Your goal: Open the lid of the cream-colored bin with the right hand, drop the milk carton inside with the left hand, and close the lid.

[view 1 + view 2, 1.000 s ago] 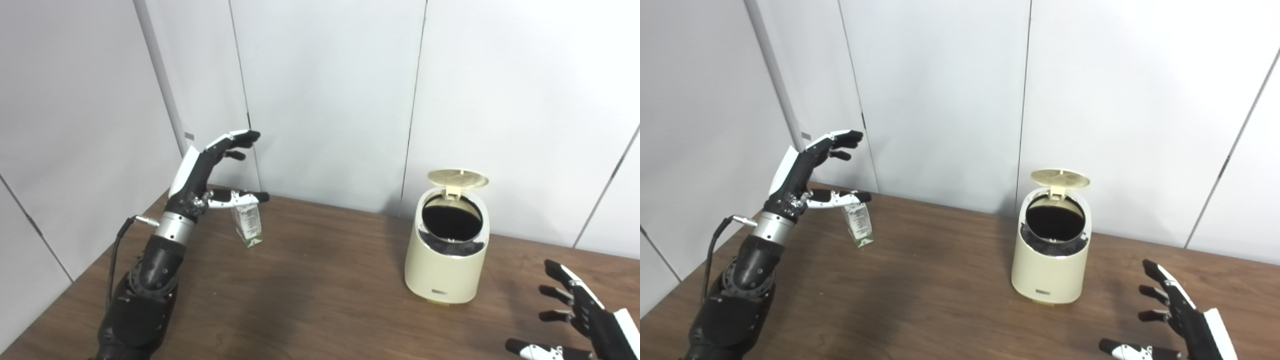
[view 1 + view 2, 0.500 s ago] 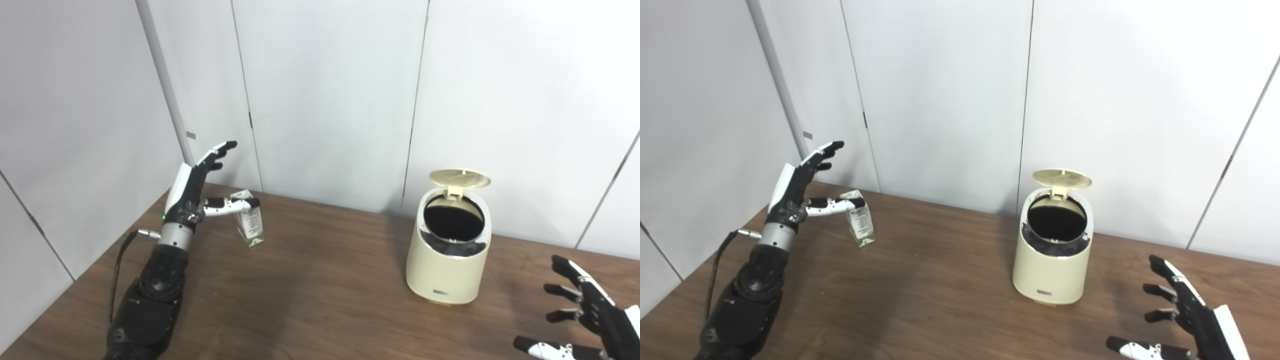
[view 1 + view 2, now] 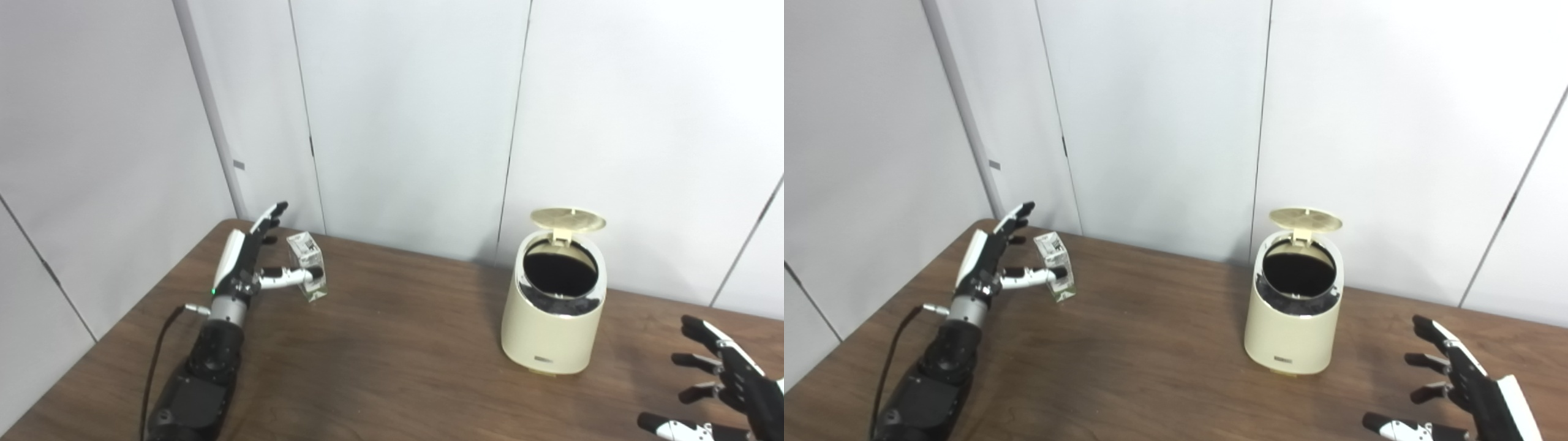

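Observation:
The small white and green milk carton (image 3: 308,267) stands at the table's far left, leaning a little. My left hand (image 3: 248,261) is low beside it on its left, open: the thumb lies across the carton's front and the fingers stretch past its far side, not closed on it. To the right stands the cream-colored bin (image 3: 554,324) with its round lid (image 3: 568,218) tipped up at the back and the dark inside showing. My right hand (image 3: 729,392) hovers open near the lower right corner, well clear of the bin, fingers spread.
The brown wooden table (image 3: 392,367) runs up to white wall panels (image 3: 404,110) just behind the carton and bin. A black cable (image 3: 160,343) trails from my left wrist. A wide stretch of tabletop separates carton and bin.
My left hand has come down and reached forward, its thumb dropping from the carton's top to its front. The right hand has drifted slightly right. The view has shifted a little.

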{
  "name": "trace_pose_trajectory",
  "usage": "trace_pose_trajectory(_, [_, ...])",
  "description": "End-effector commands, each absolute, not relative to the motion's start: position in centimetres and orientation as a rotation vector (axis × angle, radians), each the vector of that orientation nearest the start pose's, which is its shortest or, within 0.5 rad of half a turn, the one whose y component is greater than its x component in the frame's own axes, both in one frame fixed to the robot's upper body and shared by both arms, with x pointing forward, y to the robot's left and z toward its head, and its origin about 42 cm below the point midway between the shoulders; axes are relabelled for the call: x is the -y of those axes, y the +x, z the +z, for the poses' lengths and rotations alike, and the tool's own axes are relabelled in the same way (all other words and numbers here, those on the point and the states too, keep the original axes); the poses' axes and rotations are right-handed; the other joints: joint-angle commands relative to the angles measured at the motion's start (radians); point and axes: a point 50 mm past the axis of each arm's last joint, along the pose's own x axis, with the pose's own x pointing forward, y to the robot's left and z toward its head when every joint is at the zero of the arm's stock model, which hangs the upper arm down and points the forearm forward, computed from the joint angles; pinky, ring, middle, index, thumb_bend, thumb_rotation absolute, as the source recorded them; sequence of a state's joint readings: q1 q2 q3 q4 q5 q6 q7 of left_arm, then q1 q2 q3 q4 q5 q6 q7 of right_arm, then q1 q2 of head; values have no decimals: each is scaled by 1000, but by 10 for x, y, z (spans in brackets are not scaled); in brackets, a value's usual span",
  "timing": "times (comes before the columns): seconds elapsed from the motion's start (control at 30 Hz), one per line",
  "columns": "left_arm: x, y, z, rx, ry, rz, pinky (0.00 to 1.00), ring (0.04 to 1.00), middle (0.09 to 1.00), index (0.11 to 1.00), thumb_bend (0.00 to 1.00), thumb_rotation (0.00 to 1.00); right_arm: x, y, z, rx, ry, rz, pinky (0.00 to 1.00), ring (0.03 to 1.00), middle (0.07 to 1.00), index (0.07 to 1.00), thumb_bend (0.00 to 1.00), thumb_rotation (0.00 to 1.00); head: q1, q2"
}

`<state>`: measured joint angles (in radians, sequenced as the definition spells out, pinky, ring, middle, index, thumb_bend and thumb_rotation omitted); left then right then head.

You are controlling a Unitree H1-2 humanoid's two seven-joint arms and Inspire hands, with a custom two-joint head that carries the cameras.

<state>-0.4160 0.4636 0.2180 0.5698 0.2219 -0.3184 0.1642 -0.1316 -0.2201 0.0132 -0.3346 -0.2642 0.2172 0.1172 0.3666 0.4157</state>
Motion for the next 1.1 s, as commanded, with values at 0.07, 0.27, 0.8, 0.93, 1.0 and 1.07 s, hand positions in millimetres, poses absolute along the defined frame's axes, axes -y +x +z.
trace_pose_trajectory(0.07, [-437, 411, 195, 336, 602, 415, 750, 858, 905, 955, 997, 238, 255, 310, 237, 320, -504, 72, 477, 734, 866, 844, 814, 114, -1, 4])
trace_pose_trajectory(0.27, [-434, 412, 182, 343, 609, 452, 685, 802, 856, 916, 964, 220, 258, 309, 238, 316, -508, 95, 501, 736, 869, 848, 813, 111, 1, 4])
trace_pose_trajectory(0.8, [-429, 419, 162, 304, 511, 496, 648, 705, 740, 800, 949, 182, 261, 303, 237, 325, -500, 115, 545, 744, 870, 854, 797, 147, -13, 12])
trace_pose_trajectory(0.93, [-424, 422, 161, 302, 502, 499, 664, 712, 751, 790, 934, 151, 262, 301, 238, 323, -508, 113, 538, 748, 863, 853, 804, 175, -14, 14])
trace_pose_trajectory(1.0, [-423, 423, 161, 304, 501, 496, 661, 708, 743, 786, 940, 156, 263, 301, 237, 319, -510, 111, 538, 746, 859, 851, 808, 182, -15, 14])
trace_pose_trajectory(1.07, [-421, 423, 161, 307, 498, 492, 659, 703, 735, 780, 949, 164, 264, 301, 236, 319, -511, 110, 527, 740, 854, 849, 816, 208, -17, 15])
